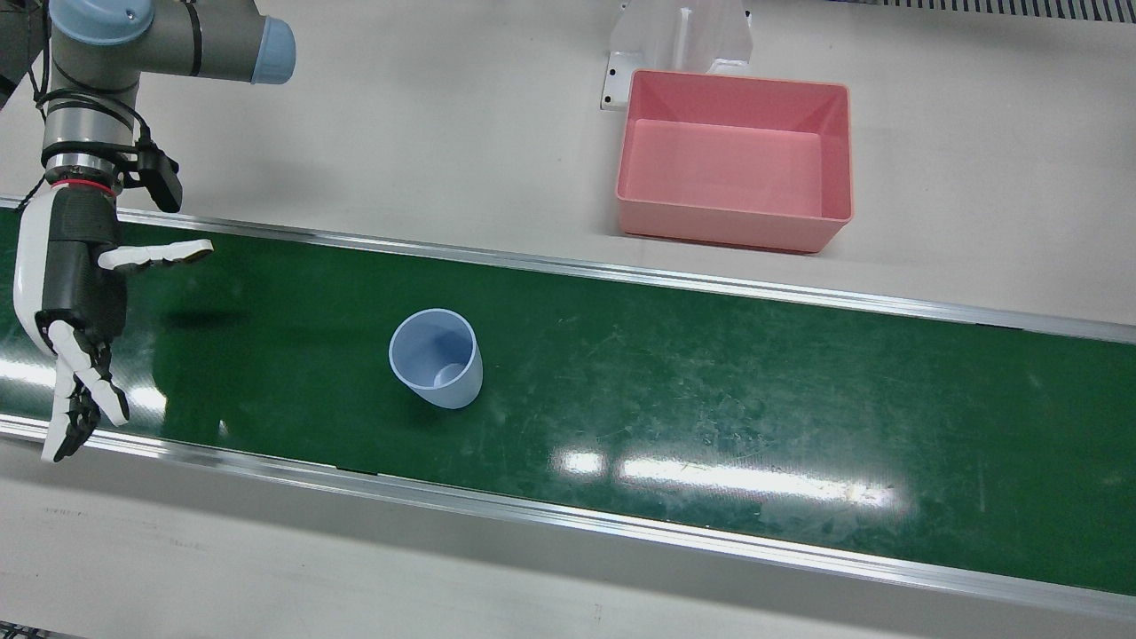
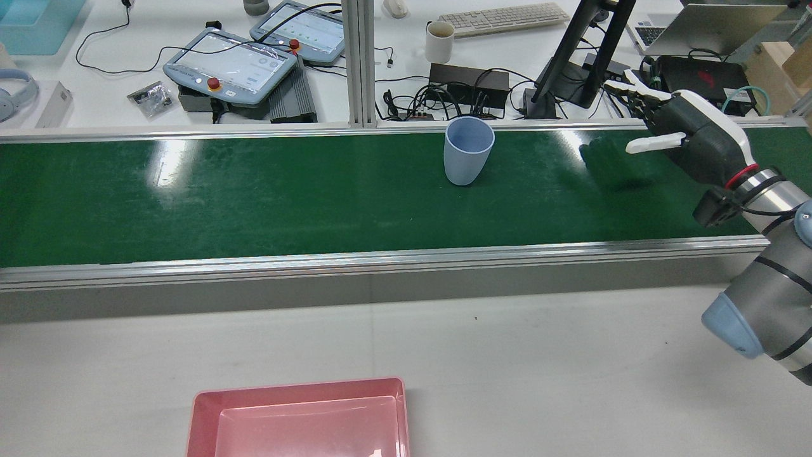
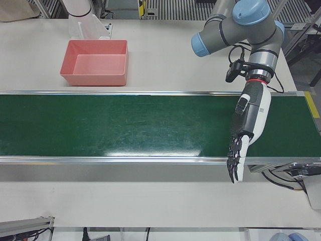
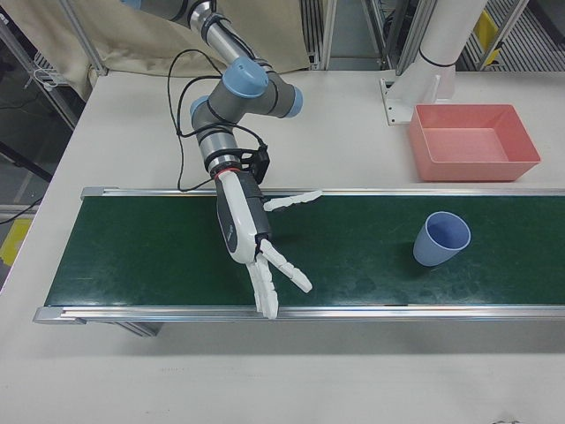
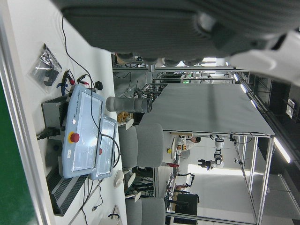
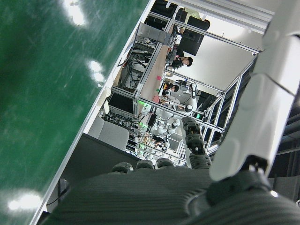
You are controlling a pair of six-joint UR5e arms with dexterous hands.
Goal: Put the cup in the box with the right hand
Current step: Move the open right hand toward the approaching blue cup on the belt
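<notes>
Take the cup [image 1: 437, 358] as your mark: it stands upright and alone on the green belt [image 1: 710, 382], with bare belt on every side of it, so your right hand [image 1: 75, 302], fingers spread and empty, well off toward the belt's end, has an open run to it. From the cup to the pink box [image 1: 735, 160] you cross only the belt's metal side rail [image 1: 621, 271] and bare table. The box's walls and the white bracket [image 1: 679, 40] touching its far side are all that stand up there.
</notes>
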